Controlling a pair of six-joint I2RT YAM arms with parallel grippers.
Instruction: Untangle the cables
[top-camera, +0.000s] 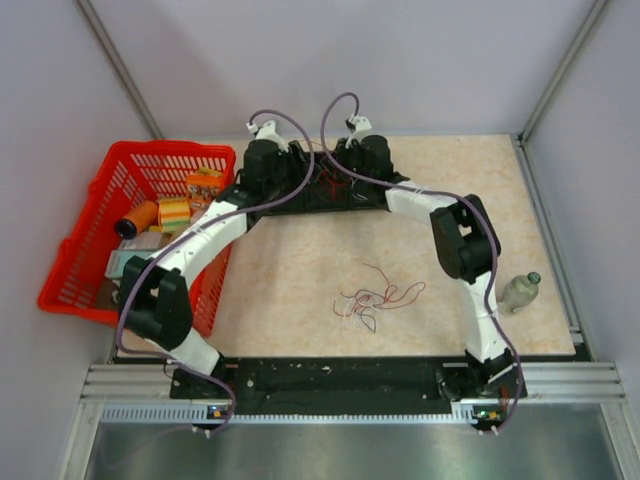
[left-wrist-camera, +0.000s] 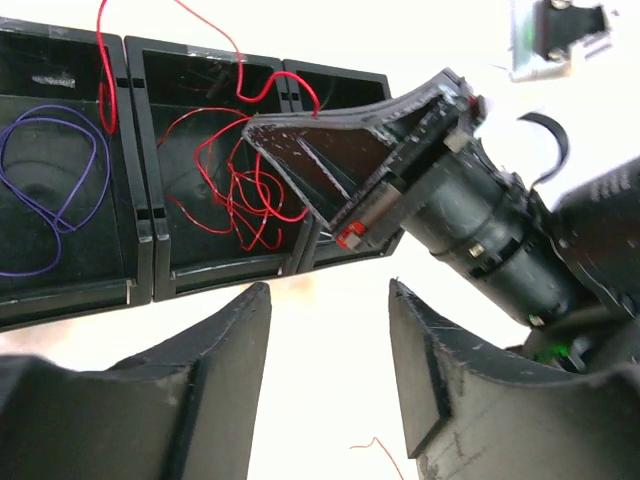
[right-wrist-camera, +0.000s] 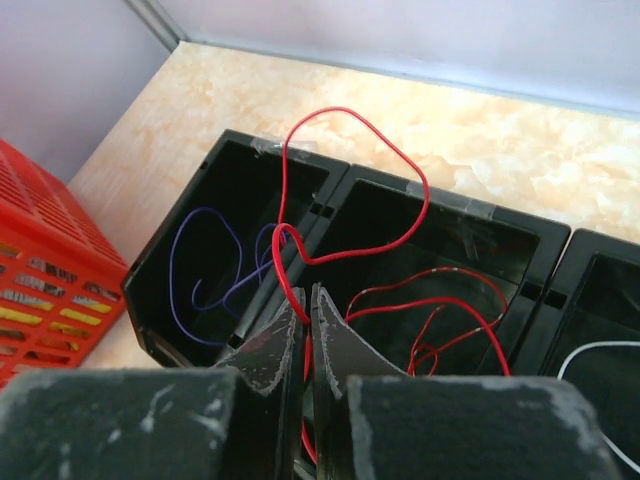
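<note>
The tabletop (top-camera: 300, 250) is beige with a pale marbled pattern. At the centre of the top view, the cables (top-camera: 378, 296) show red with a few darker strands. The basket (top-camera: 85, 250) at left is a bright red lattice. The tray (right-wrist-camera: 225, 180) is black. It holds a purple cable (left-wrist-camera: 104, 150) at its left, a red cable (right-wrist-camera: 340, 108) in the middle and a white cable (right-wrist-camera: 600, 348) at lower right. The right hand (right-wrist-camera: 308, 320) is scuffed black.

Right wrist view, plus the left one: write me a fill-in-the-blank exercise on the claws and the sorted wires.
The wire pinched in the right claw is ____.
The left claw hangs ____, holding nothing.
Seen from the right wrist, the purple wire lies in the ____ compartment of the black tray.
Missing: red; open; leftmost.
</note>
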